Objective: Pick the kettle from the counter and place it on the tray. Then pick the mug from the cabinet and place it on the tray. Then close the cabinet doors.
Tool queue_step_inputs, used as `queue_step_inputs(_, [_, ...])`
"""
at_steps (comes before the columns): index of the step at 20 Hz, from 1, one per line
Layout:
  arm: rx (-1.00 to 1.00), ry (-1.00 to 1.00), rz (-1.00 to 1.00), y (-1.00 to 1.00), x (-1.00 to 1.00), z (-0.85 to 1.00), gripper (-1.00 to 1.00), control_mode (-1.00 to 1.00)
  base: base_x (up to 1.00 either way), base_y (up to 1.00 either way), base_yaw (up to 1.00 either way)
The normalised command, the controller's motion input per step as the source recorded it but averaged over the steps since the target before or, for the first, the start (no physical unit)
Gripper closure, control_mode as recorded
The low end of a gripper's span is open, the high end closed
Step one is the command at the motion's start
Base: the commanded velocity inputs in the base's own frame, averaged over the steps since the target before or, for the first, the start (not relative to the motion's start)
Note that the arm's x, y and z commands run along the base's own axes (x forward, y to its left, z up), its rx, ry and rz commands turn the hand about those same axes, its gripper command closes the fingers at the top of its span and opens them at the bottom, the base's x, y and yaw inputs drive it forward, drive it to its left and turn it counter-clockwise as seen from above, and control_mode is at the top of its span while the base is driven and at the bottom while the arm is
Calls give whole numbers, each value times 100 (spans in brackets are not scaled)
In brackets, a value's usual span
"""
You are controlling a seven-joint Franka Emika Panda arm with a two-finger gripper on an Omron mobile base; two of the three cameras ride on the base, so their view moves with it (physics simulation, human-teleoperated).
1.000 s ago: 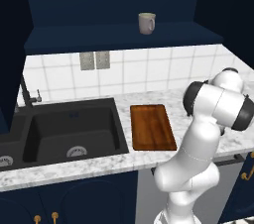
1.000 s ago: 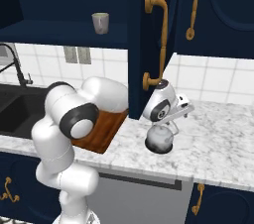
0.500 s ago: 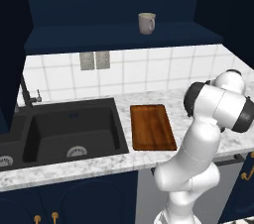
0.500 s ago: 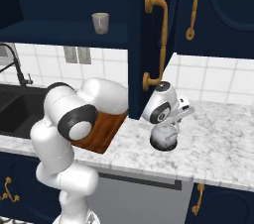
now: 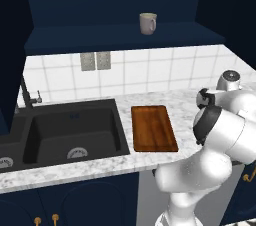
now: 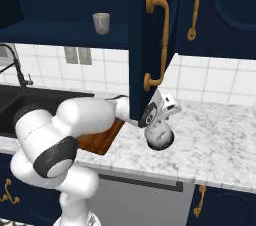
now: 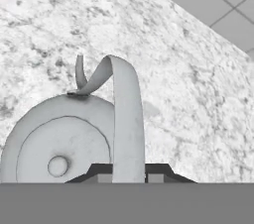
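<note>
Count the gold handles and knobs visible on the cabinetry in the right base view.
5. A large curved handle on the open cabinet door's edge, a slim one on the upper door right of it, one on the lower right door, two at lower left. Others may be hidden behind the arm.

Navy wall cabinet [image 5: 115, 37], open: 1 beige mug [image 5: 147, 23] upright on its shelf, right of centre. Tiled backsplash with 2 grey outlet plates [image 5: 95, 61]. Speckled marble counter [image 5: 185, 101]: black sink [image 5: 65, 132] with dark faucet [image 5: 29, 97] at left; reddish-brown wooden tray [image 5: 153, 127] just right of the sink, bare. White arm [image 5: 220, 140] at lower right.
</note>
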Motion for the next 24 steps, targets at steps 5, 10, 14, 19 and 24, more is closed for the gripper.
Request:
queue_step_inputs(5, [0, 0, -12, 100, -15, 65, 100, -100, 0, 0, 0])
queue_step_inputs(10, [0, 0, -11, 99, -10, 69, 100, -100, 0, 0, 0])
queue_step_inputs(14, [0, 0, -10, 100, 0, 31, 100, -100, 0, 0, 0])
queue_step_inputs(19, [3, -1, -10, 100, 0, 3, 100, -100, 0, 0, 0])
queue_step_inputs(24, [10, -5, -7, 76, 38, -4, 100, -100, 0, 0, 0])
